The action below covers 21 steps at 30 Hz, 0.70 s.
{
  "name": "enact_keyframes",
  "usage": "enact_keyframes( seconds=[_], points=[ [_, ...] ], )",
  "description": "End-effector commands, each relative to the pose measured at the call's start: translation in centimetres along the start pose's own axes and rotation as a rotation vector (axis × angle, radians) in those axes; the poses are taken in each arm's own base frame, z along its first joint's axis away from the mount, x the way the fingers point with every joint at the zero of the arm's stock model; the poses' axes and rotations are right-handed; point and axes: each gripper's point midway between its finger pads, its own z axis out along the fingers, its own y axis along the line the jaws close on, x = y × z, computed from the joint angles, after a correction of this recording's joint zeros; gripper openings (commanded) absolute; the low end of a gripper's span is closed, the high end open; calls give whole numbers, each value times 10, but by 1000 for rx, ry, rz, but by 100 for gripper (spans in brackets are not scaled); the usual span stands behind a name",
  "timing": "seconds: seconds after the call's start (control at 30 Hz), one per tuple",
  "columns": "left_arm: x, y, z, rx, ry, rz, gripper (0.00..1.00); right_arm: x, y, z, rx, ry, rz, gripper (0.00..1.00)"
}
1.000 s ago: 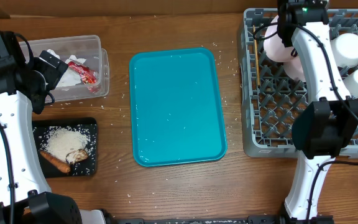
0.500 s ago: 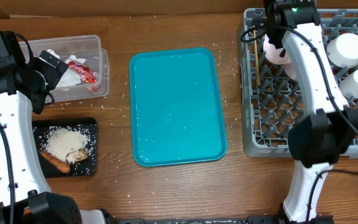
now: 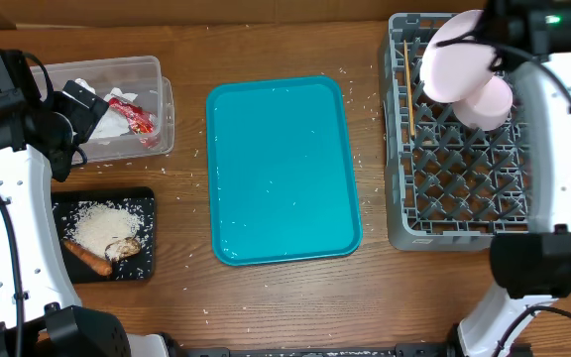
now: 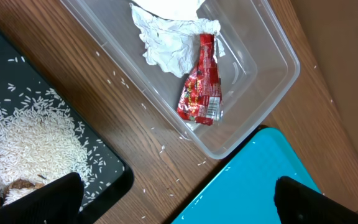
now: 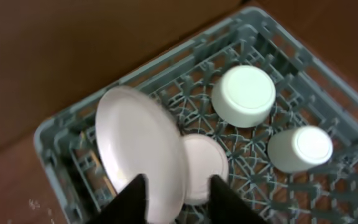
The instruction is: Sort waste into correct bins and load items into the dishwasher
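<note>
The left arm has not shifted over the last second: the left gripper (image 4: 178, 182) hangs by the clear tub (image 3: 149, 71) with its jaws wide apart and nothing between them. In the tub lie the crumpled napkins (image 4: 166, 43) and the red wrapper (image 4: 202, 84). Just in front of it, the black tray (image 3: 142, 208) holds the rice (image 3: 102, 223), the carrot piece (image 3: 87, 258) and the brown chunk (image 3: 122, 246). The teal tray (image 3: 281, 169) in the middle carries no dish and no waste beyond a few specks, so sorting looks finished. The change is all on the right. The right arm has swung from the left half of the dish rack (image 3: 454, 188) towards its far right corner. This uncovers the plate (image 3: 454, 55), which now shows far more of its face, tilted over the rack's rear left part. The plate is beside the wooden stick (image 3: 407, 84) and overlaps a bowl (image 3: 492, 102). From the wrist, the right gripper (image 5: 179, 180) has its jaws a little apart with the plate's lower rim down between them. Blur hides whether they press on it, so I cannot tell if the plate is gripped or let go. An upturned bowl (image 5: 244, 96) and the cup (image 5: 300, 149) already sit further right. The plate is probably the last item, so the task seems near its end.
</note>
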Motion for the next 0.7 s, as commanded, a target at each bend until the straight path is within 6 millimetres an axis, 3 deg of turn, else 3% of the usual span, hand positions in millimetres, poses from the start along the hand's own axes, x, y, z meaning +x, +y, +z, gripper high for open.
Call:
enact_keyframes(
  seconds=[0.0,0.17,0.4,0.53,0.67],
  points=[
    [-6,-4,-10,16,-30,-3,100,-14,-24,21,-82,58,120,6],
    [-6,-4,-10,16,-30,-3,100,-6,-27,57,-313,226,224,4],
    [-6,-4,-10,16,-30,-3,100,41,3,111,-481,447,213,4],
    [-6,-4,-10,16,-30,-3,100,59,29,116,-578,506,170,4],
    [-6,-4,-10,16,-30,-3,100,53,32,105,-596,490,162,4]
  ],
)
